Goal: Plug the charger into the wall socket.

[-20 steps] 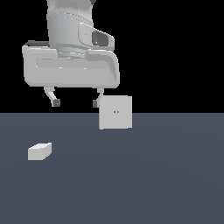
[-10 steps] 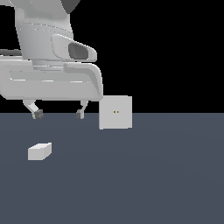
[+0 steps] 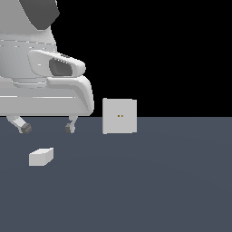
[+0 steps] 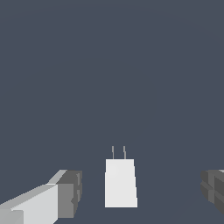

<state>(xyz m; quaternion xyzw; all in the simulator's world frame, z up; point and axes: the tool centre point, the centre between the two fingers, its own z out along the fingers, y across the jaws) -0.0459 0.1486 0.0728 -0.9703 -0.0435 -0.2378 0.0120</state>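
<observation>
Wide-open tool above the charger, wall socket off to the side.

The tool point(image 3: 45, 128) hangs over the bench point(image 3: 158, 181), fingers spread wide, gripping nothing. The wall socket point(image 3: 119, 116) stands upright on the bench, beyond the charger toward the exterior view's right. The charger point(image 3: 41, 157) lies flat below the tool, nothing between them.

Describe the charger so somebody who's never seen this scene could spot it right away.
Start at the big white robot hand on the exterior view's left; the charger lies on the dark floor just below its open fingers. It is a small off-white brick, and the wrist view shows two thin prongs. The wall socket is a larger upright square plate.
</observation>
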